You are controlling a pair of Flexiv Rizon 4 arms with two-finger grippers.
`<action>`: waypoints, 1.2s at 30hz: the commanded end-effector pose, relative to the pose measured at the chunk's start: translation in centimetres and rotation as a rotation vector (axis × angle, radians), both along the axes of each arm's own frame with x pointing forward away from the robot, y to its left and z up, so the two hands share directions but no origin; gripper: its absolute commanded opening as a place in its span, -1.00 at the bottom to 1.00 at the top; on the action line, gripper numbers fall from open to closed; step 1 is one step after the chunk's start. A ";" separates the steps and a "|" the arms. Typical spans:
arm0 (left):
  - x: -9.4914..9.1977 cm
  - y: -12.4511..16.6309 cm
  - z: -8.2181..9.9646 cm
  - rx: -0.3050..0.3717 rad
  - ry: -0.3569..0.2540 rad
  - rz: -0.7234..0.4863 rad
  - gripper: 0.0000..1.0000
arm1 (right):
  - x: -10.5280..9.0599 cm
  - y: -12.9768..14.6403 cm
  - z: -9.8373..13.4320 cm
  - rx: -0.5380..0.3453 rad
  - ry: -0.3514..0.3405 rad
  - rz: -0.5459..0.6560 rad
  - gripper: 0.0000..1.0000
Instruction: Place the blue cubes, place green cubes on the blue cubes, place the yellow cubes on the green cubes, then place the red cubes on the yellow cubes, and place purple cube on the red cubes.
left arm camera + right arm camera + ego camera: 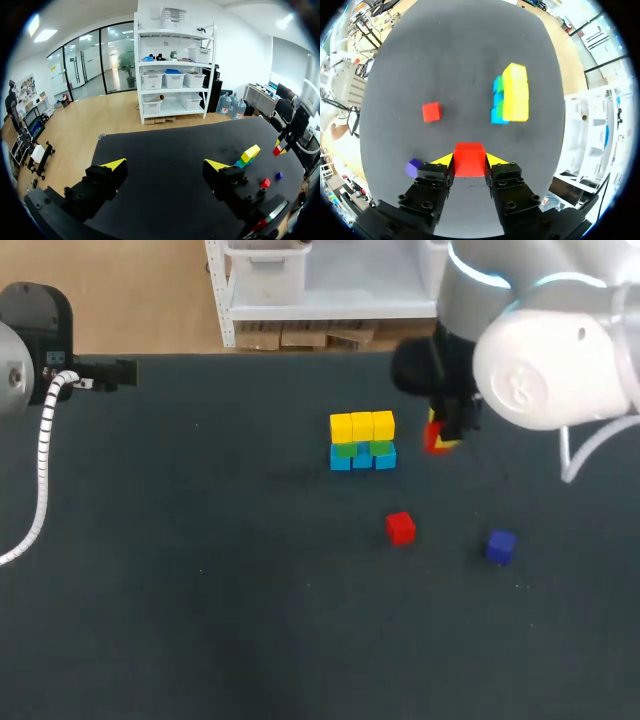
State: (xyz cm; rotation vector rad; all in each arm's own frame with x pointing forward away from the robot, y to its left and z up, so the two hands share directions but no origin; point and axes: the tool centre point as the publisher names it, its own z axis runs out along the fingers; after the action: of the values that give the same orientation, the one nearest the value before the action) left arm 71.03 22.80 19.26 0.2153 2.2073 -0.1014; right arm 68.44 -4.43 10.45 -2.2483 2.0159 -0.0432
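Gripping a square-edged red cube (469, 150), the right end effector (469, 160) hovers; the left end effector (165, 165) stands open.

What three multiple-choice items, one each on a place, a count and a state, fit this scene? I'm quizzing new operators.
1. Where is the loose red cube?
A) on the table, apart from the stack
B) on top of the stack
C) between the left fingers

2. How many yellow cubes top the stack?
A) one
B) three
C) five

3. The right gripper is:
A) open and empty
B) shut on a purple cube
C) shut on the held red cube

Answers: A, it lies alone on the table; B, three sit side by side; C, both fingers press its sides.
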 end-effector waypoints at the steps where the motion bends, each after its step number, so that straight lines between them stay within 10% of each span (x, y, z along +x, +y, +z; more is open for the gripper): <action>1: 0.0 0.0 0.0 -0.001 -0.001 -0.001 1.00 | 1.1 2.3 1.2 -0.016 0.028 0.007 -1.00; 36: 0.0 0.0 0.0 -0.001 -0.001 -0.001 1.00 | 5.9 6.8 -0.9 -0.045 0.073 -0.046 -1.00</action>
State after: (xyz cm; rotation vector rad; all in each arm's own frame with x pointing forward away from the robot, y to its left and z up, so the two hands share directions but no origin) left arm 71.03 22.80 19.26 0.2154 2.2073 -0.1014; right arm 74.01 2.29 9.56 -2.2558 2.1212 -0.0218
